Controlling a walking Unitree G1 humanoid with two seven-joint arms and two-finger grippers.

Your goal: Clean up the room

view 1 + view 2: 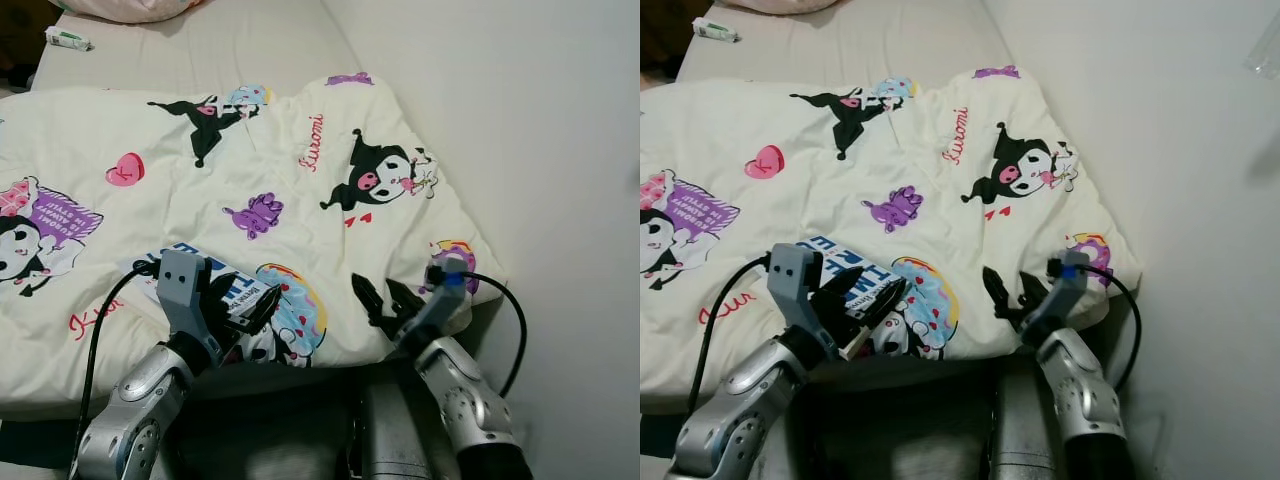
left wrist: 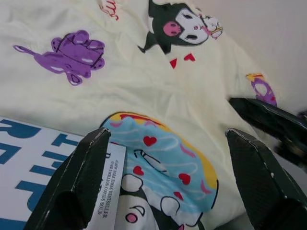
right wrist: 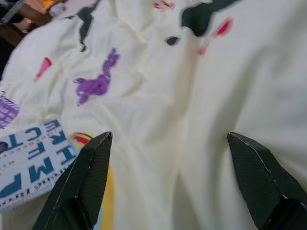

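On the cream cartoon-print comforter (image 1: 300, 190), a book (image 1: 215, 285) lies at the near edge.
I see my left gripper (image 1: 240, 310), jaws spread, right at its spine end, the book's length running away to the left; my right gripper (image 1: 385, 300), also spread, sits well apart.

The right gripper (image 3: 168, 182), jaws spread wide, hovers over a cream cartoon-print comforter (image 3: 158, 96), a white blue-lettered book (image 3: 31, 160) at nine o'clock.

book (image 1: 215, 285) on blanket (image 1: 290, 200) | tube (image 1: 68, 40) behind, on bed (image 1: 200, 50)
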